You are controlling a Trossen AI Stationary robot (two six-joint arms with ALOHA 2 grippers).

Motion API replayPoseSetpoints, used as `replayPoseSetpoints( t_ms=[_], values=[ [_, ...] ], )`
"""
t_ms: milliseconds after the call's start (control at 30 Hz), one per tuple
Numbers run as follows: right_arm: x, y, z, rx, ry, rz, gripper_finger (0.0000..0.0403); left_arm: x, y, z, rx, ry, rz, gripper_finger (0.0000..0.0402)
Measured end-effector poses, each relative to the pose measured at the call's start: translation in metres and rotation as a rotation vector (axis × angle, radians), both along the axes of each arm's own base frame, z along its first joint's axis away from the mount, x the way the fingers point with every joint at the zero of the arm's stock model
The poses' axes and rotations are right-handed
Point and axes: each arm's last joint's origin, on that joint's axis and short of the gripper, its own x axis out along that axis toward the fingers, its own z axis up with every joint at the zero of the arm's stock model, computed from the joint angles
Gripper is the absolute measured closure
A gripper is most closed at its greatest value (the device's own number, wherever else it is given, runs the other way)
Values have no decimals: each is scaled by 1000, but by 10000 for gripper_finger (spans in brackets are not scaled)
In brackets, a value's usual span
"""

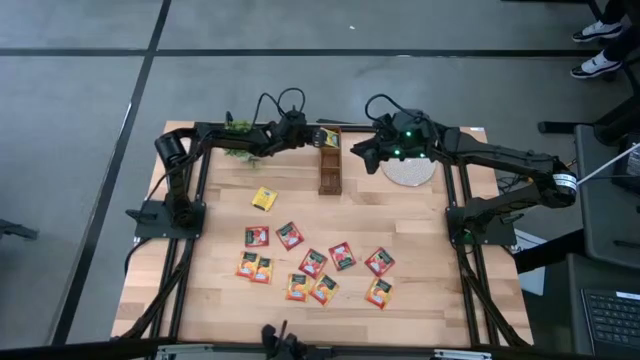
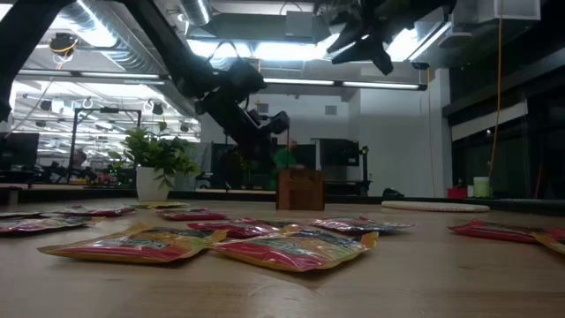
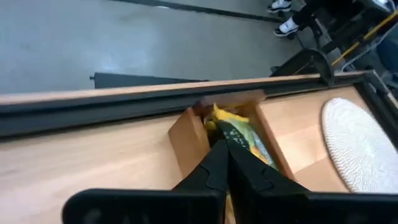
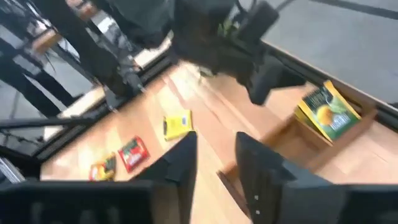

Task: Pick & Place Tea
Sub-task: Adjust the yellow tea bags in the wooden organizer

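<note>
A yellow-green tea sachet [image 3: 239, 134] sits in the wooden box [image 1: 329, 170], with the closed, empty left claw beside it. The right claw [image 4: 214, 155] is closing nearby.

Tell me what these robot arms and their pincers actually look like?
Both arms are slim, jointed and black, with loose black cables looping over them near the wrists. The right arm carries small green lights. The left gripper ends in two flat black fingers tapering to points; the right gripper has two broad, blunt black fingers.
</note>
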Motion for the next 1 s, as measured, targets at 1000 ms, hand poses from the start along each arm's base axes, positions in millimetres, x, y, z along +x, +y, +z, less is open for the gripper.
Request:
replayPoseSetpoints(
  t_ms=[1000],
  values=[
    [8, -7, -20, -30, 129, -27, 399, -7, -3, -9, 2, 113, -48, 400]
  ],
)
